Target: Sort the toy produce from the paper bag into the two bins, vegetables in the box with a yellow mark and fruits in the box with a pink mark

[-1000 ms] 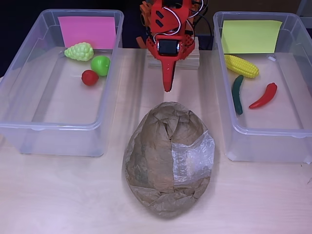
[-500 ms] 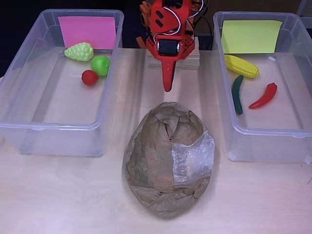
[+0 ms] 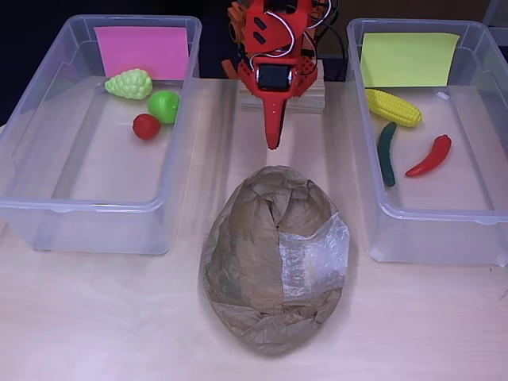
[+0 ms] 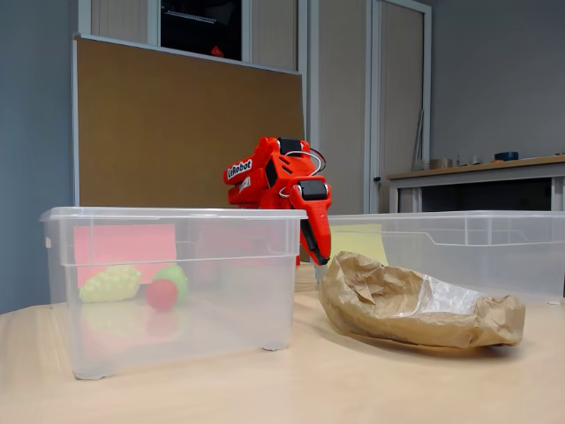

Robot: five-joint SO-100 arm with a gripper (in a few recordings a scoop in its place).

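The crumpled brown paper bag [image 3: 275, 258] lies on the table between the two clear bins; it also shows in the fixed view [image 4: 415, 305]. The left bin [image 3: 48, 208] carries a pink mark [image 3: 141, 49] and holds pale green grapes [image 3: 129, 83], a green apple [image 3: 164, 105] and a red ball-shaped fruit [image 3: 146, 126]. The right bin [image 3: 432, 230] carries a yellow mark [image 3: 406, 57] and holds corn [image 3: 393, 106], a dark green cucumber [image 3: 386, 153] and a red chili [image 3: 431, 156]. My red gripper [image 3: 273, 143] points down at the table just behind the bag, shut and empty.
The arm's base sits on a wooden block [image 3: 311, 97] at the back centre. Bare tabletop [image 3: 103, 317] runs along the front of both bins. A brown board [image 4: 177, 132] stands behind the table in the fixed view.
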